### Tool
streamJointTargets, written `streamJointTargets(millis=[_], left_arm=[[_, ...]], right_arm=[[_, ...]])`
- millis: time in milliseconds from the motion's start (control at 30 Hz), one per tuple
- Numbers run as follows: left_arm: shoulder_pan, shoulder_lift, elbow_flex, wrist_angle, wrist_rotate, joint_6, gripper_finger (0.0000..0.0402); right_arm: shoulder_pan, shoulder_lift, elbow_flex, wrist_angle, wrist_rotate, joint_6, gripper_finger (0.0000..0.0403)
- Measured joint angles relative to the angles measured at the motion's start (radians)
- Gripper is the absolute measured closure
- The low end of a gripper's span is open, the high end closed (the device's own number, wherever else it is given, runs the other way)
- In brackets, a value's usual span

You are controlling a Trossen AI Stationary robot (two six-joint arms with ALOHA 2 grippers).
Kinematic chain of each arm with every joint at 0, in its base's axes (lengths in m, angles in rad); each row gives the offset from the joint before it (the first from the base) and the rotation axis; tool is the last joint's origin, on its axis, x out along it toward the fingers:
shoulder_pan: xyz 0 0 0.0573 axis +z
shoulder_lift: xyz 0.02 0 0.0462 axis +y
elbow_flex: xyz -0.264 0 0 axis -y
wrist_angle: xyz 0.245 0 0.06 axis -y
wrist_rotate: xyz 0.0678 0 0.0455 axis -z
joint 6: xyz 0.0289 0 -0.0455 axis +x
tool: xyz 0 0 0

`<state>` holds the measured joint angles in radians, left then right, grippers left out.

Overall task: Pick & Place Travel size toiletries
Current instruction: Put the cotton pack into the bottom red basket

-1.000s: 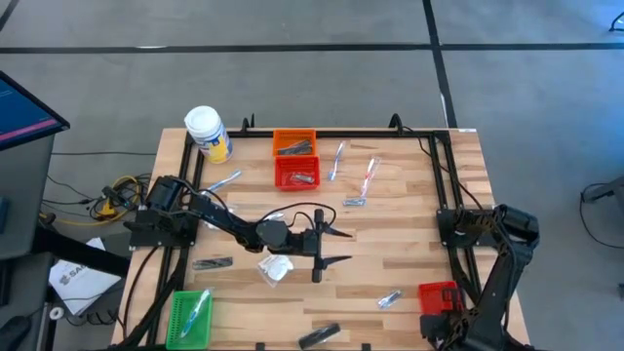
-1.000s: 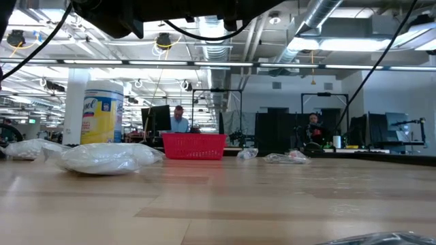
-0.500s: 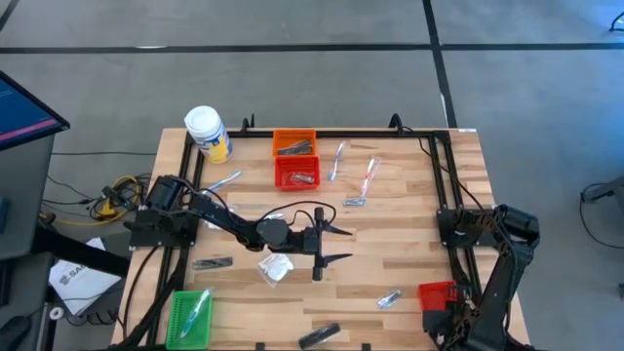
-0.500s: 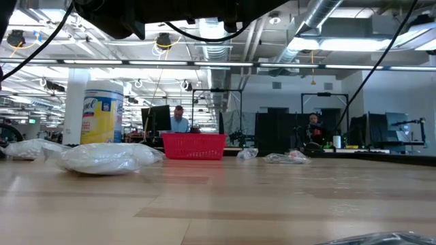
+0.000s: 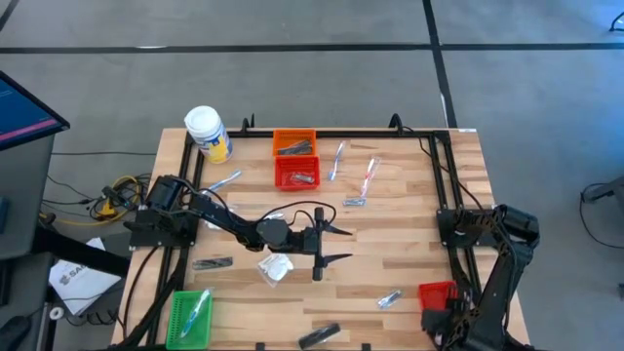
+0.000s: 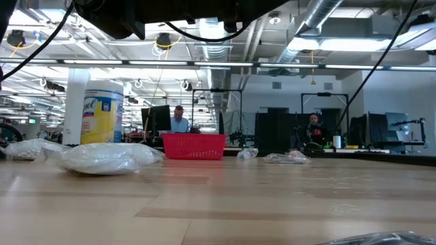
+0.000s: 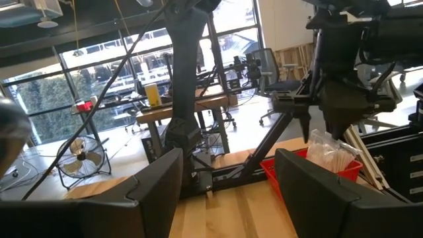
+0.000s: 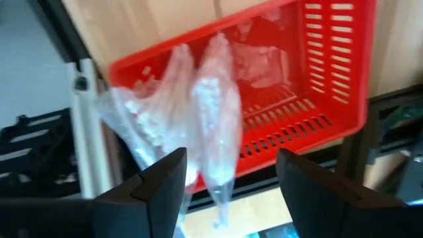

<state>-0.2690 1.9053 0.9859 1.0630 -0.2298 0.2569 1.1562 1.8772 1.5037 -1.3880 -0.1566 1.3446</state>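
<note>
A red slatted basket holds a clear packet of white sticks; pale wood-grain table, white yellow-labelled jar.

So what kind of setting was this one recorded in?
Most likely a robotics lab in an open-plan industrial office. The low view shows exposed ceiling ducts, rows of desks with monitors and seated people behind the wooden table. The left wrist view shows office chairs.

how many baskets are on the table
4: orange basket at the far edge, red basket beside it, green basket near left, another red basket near right under the right arm.
</note>
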Motion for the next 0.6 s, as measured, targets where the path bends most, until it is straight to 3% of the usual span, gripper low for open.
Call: streamJointTargets(millis=[133,433,600], left_arm=[[0.000,0.000,0.000,0.000,0.000,0.000,0.0170],[0.000,0.000,0.000,0.000,0.000,0.000,0.0170],[0.000,0.000,0.000,0.000,0.000,0.000,0.0170]], right_arm=[[-0.004,0.000,0.060,-0.031,0.014,0.000,0.0181],[-0.018,-0.005,0.187,-0.180,0.185,-0.009,0.0185],[-0.045,-0.012,0.171,-0.183,0.226,-0.010,0.0225]])
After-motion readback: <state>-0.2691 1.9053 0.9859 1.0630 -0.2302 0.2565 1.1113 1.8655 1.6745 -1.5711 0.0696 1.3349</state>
